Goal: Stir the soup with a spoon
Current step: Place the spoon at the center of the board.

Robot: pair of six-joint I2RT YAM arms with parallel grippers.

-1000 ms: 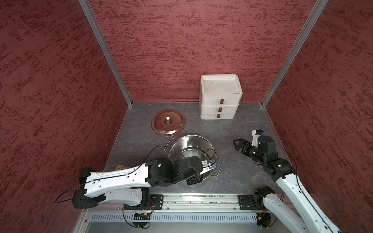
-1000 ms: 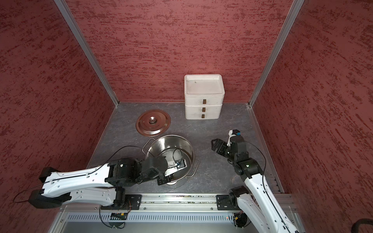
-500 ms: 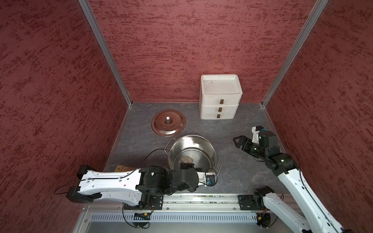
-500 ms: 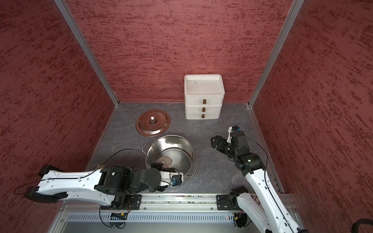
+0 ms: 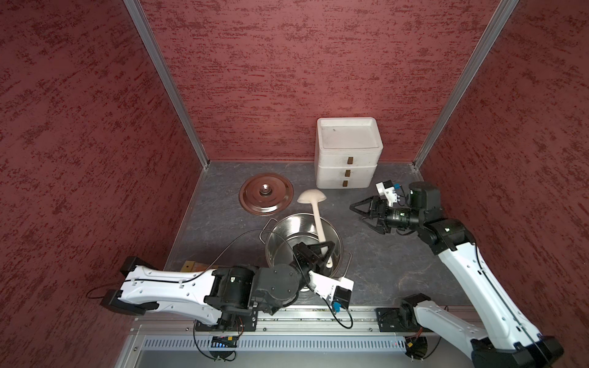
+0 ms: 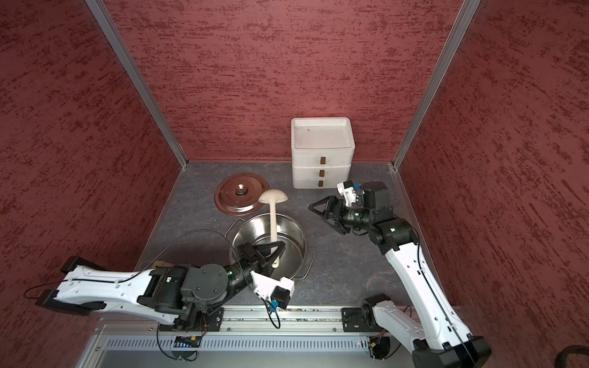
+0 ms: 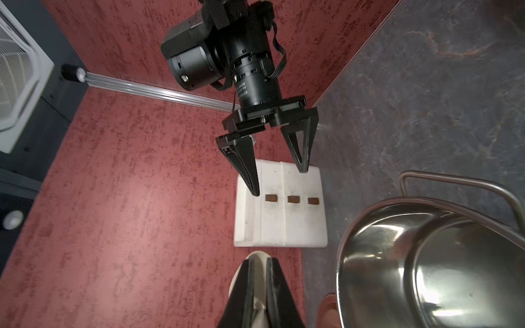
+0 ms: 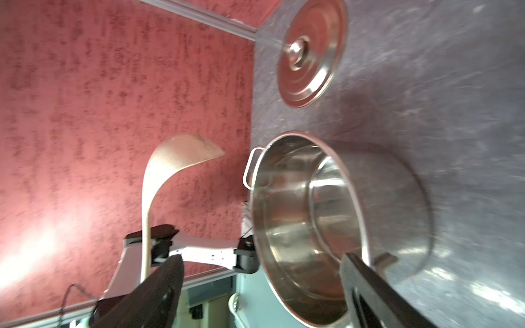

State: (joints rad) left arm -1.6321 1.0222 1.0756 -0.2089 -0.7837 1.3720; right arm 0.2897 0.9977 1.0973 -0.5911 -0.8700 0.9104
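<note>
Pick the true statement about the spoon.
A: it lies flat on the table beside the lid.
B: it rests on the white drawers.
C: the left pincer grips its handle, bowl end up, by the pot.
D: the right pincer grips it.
C: the left pincer is shut on the handle of the spoon by the pot, bowl end raised; the right pincer stands open and empty.

both top views overhead, wrist views share pot (image 8: 397, 204)

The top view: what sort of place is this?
Probably a robot test booth staged as a kitchen, not a real one: two arms bolted to a metal rail, red textured panels on three sides, and a steel pot with its lid beside it.
</note>
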